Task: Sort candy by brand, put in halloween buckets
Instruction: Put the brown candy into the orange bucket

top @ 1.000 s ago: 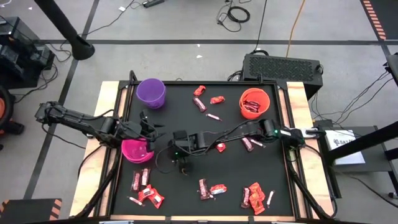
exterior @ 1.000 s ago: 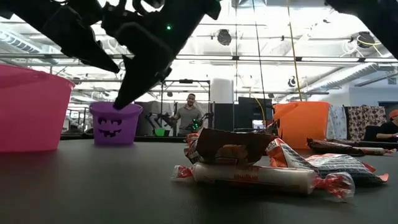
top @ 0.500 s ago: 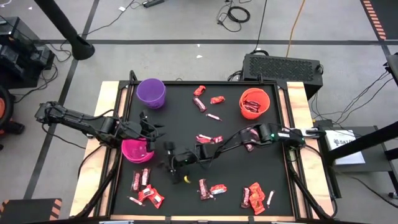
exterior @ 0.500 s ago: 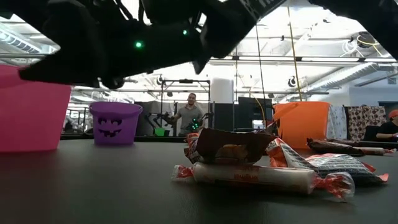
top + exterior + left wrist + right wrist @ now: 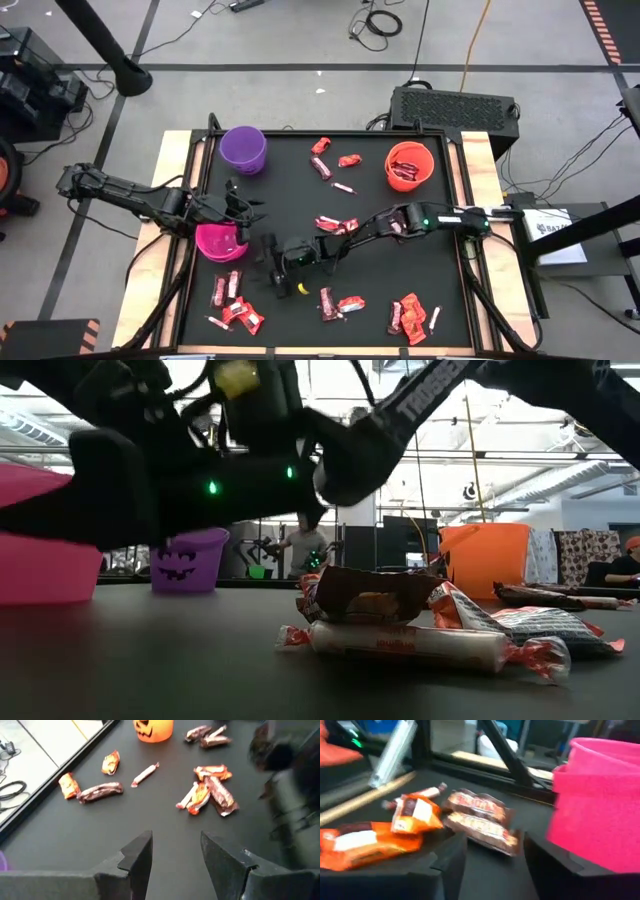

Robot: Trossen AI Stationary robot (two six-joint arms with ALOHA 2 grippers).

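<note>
Candy sits in scattered clumps across my black table (image 5: 300, 160). Starting at the left, my left gripper (image 5: 240, 212) hovers over the magenta-pink bucket (image 5: 218, 243), fingers (image 5: 135, 857) spread with nothing between them. The purple bucket (image 5: 243, 148) stands at the far left corner. Near the front edge, brown bars (image 5: 226, 288) and red packets (image 5: 243, 316) lie just beside the pink bucket. My right gripper (image 5: 272, 268) reaches low across the middle toward that clump, jaws apart and empty; its wrist view looks at two brown bars (image 5: 480, 820) and orange packets (image 5: 385, 827) next to the pink wall. More sweets lie mid-table (image 5: 336, 224) and front right (image 5: 410, 315). The orange bucket (image 5: 409, 165), far right, already holds red candy.
</note>
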